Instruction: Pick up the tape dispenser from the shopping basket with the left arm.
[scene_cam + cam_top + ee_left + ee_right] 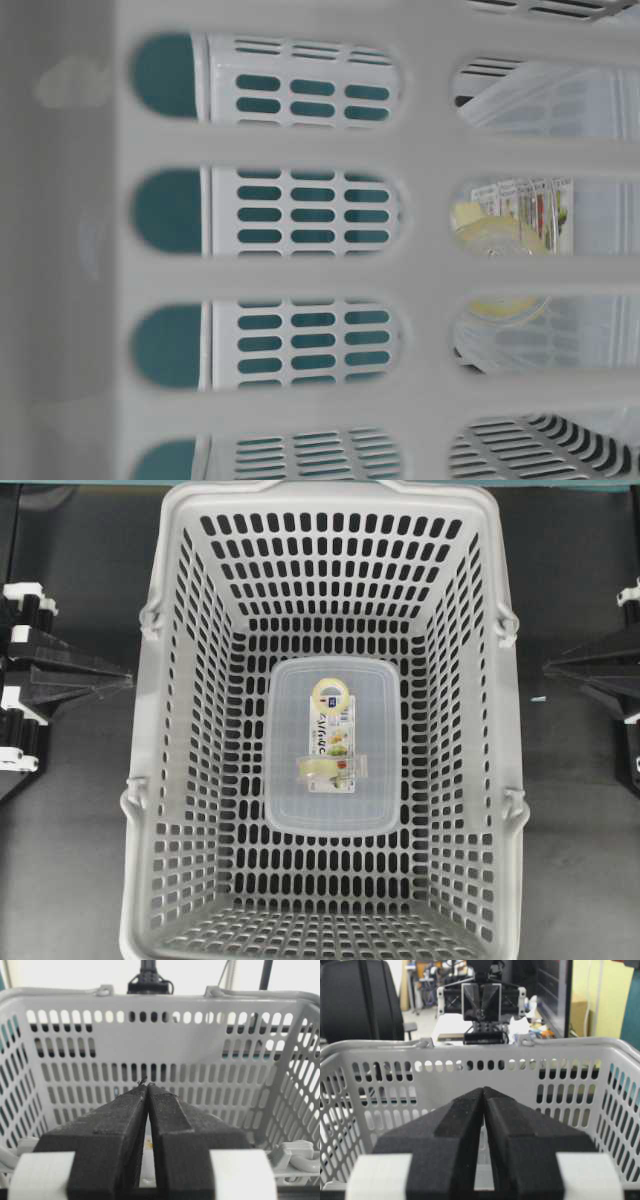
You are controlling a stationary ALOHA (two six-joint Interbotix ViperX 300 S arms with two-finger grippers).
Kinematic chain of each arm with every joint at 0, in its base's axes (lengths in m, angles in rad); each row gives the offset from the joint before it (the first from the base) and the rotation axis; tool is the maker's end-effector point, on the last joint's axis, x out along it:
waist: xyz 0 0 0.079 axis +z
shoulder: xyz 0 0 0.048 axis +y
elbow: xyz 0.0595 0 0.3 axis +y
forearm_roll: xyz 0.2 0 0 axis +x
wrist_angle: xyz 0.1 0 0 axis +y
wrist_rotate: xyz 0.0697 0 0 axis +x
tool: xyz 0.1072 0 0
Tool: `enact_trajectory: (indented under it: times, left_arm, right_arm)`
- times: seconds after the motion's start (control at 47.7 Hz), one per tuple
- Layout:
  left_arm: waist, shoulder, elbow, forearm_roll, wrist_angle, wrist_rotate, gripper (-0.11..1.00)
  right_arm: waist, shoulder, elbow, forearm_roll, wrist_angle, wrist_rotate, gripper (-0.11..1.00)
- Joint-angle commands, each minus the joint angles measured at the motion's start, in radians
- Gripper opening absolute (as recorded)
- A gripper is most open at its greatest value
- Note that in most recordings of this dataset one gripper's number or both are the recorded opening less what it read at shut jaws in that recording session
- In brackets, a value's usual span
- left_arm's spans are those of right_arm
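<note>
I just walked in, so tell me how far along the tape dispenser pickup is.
Nothing looks done yet. The tape dispenser lies on the food container inside the basket, untouched. The left gripper is shut and empty outside the basket wall, and the right gripper is shut too. All is left: open, reach in, grasp, lift.

The shopping basket (330, 730) is viewed straight down from above, filling most of the frame. At table level, its slotted wall (300, 270) is seen from very close. Each wrist view is taken from behind its closed tool (146, 1087) (483, 1091), facing the basket's opposite walls, which both views share.
</note>
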Motion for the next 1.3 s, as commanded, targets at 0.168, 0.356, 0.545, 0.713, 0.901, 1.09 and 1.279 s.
enact_trajectory:
  times: [0.168, 0.356, 0.545, 0.713, 0.901, 1.09, 1.279]
  left_arm:
    - [-0.038, 0.107, -0.196, 0.043, 0.236, -0.064, 0.00]
    - [-0.061, 0.258, -0.387, 0.043, 0.479, -0.066, 0.00]
    - [-0.077, 0.437, -0.571, 0.043, 0.647, -0.064, 0.00]
    - [-0.081, 0.615, -0.736, 0.041, 0.801, -0.066, 0.00]
    - [-0.089, 0.779, -0.893, 0.043, 0.943, -0.054, 0.00]
    - [-0.094, 0.887, -0.974, 0.043, 1.009, -0.054, 0.01]
    - [-0.101, 0.971, -1.012, 0.043, 1.069, -0.057, 0.25]
  right_arm:
    - [0.009, 0.008, -0.011, 0.008, 0.014, 0.012, 0.00]
    - [0.009, 0.005, -0.011, 0.014, 0.034, 0.031, 0.00]
    - [0.008, 0.000, -0.011, 0.014, 0.058, 0.041, 0.02]
    - [0.009, -0.005, -0.011, 0.014, 0.061, 0.041, 0.31]
    - [0.008, -0.008, -0.011, 0.014, 0.074, 0.041, 0.70]
    - [0.009, -0.020, -0.008, 0.014, 0.103, 0.041, 0.71]
    - [0.009, -0.040, -0.005, 0.014, 0.114, 0.037, 0.71]
